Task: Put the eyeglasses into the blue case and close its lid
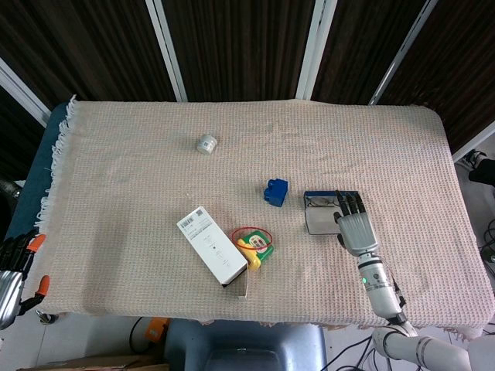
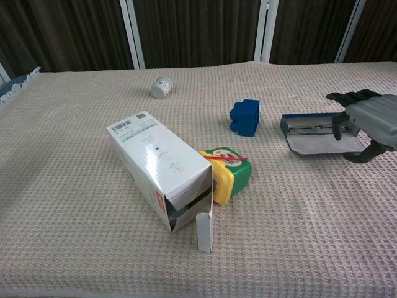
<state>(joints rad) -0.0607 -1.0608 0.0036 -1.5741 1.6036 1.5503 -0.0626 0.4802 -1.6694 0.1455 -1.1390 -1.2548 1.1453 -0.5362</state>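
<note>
The blue case [image 1: 309, 199] [image 2: 285, 124] lies open at the table's right, with the eyeglasses [image 1: 322, 204] [image 2: 311, 129] inside its tray. Its grey-lined lid [image 1: 320, 222] [image 2: 317, 144] is tilted up from the cloth. My right hand [image 1: 355, 229] [image 2: 370, 120] holds the lid's right end, fingers over the top and thumb under the edge. My left hand [image 1: 11, 272] hangs off the table's near-left corner, away from everything, fingers apart and holding nothing.
A white carton [image 1: 216, 246] [image 2: 162, 167] lies open-ended near the front centre, beside a yellow-green pack [image 1: 256, 246] [image 2: 230, 169] with a red band. A blue block [image 1: 275, 191] [image 2: 245, 116] stands just left of the case. A small white jar [image 1: 206, 143] [image 2: 162, 87] sits far left.
</note>
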